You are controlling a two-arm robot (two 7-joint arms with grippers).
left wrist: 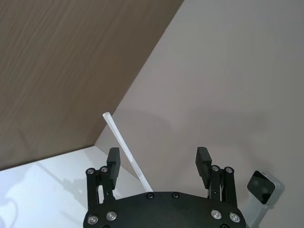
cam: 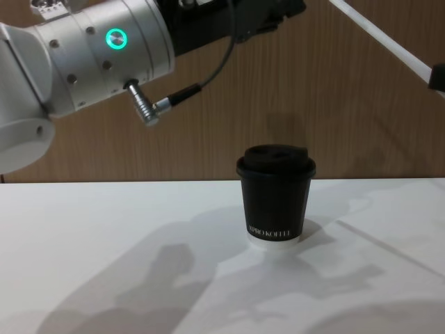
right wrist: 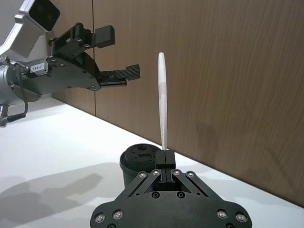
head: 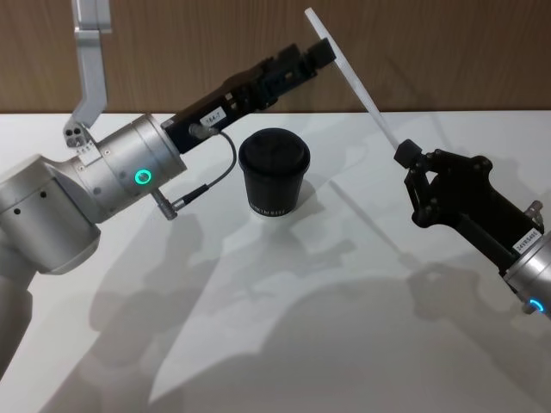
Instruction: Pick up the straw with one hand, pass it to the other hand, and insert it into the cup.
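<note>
Aloft, straw point(left wrist: 124, 145) just beyond spread left gripper point(left wrist: 158, 154)

In the left wrist view the low end of the straw point(left wrist: 124, 146) hides behind the body of the left gripper point(left wrist: 158, 153). In the right wrist view the right gripper point(right wrist: 166, 156) covers the low part of the cup point(right wrist: 137, 159). The chest view's top edge cuts off the left gripper's fingers and the straw's tip; the right gripper is a black bit at its right edge. In the head view the cup's letters point(head: 273, 206) are too small to read.
</note>
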